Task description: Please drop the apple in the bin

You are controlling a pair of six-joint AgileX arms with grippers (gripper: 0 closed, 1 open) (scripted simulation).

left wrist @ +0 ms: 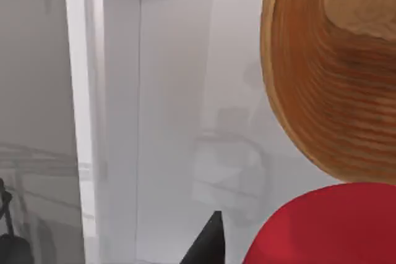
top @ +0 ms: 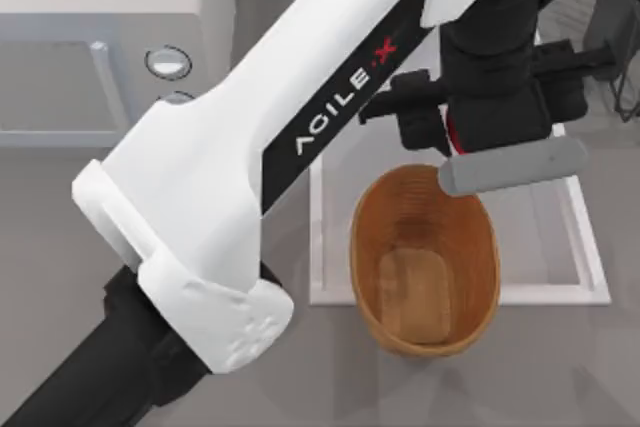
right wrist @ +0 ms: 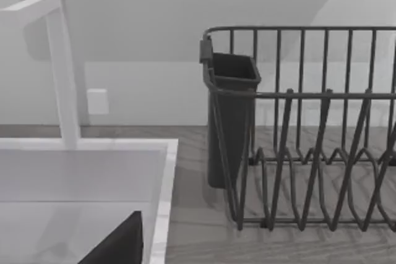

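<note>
Left gripper [top: 455,137] pinches the apple [left wrist: 328,227] above the bin's [top: 372,237] far rim, over the sink [top: 585,247]

The left arm [top: 300,137] carries the lettering "AGILE·X" in white with a red X, seemingly on a black stripe.

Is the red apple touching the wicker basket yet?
Cannot tell. In the left wrist view the apple meets the bin in outline, but that could be mere overlap. In the top view the left gripper hides the apple.
</note>
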